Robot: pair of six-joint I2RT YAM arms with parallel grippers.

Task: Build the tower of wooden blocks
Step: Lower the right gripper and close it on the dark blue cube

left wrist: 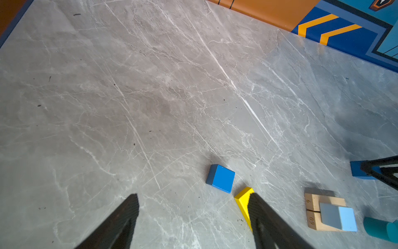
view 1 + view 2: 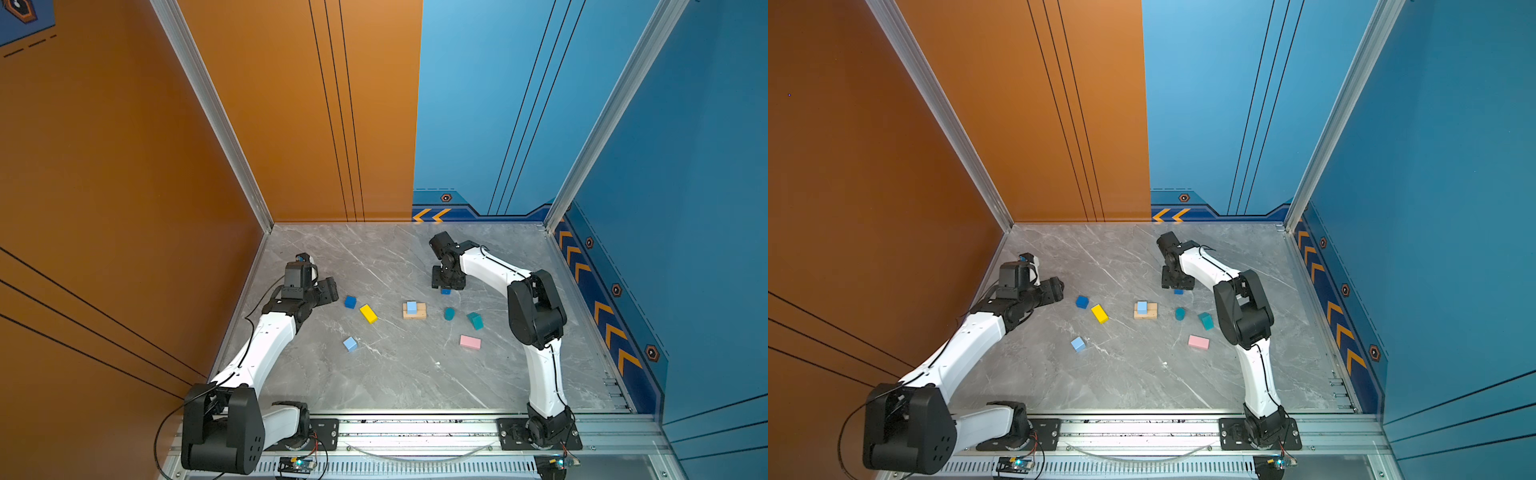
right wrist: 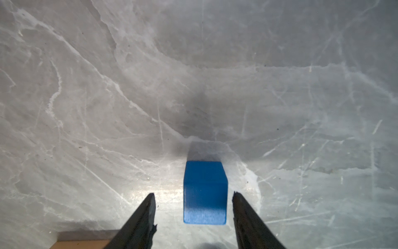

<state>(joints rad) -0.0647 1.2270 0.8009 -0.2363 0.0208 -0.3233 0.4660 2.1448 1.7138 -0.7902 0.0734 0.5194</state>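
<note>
Two tan planks [image 2: 419, 314] lie side by side at mid-table, a light blue cube [image 2: 411, 307] on top; the left wrist view shows the planks [image 1: 312, 201] and that cube [image 1: 340, 217]. My right gripper [image 3: 193, 193] points down, open, straddling a dark blue cube [image 3: 204, 194] on the table, with a gap at each finger. In a top view this gripper [image 2: 446, 286] hides most of that cube [image 2: 445, 291]. My left gripper [image 1: 193, 195] is open and empty, short of another dark blue cube [image 1: 221, 179] and the yellow bar [image 1: 243, 200].
Loose on the marble table [image 2: 395, 374] are a light blue cube [image 2: 350, 344], a teal cylinder [image 2: 449, 313], a teal prism [image 2: 475, 321] and a pink slab [image 2: 470, 342]. Walls close in the back and both sides.
</note>
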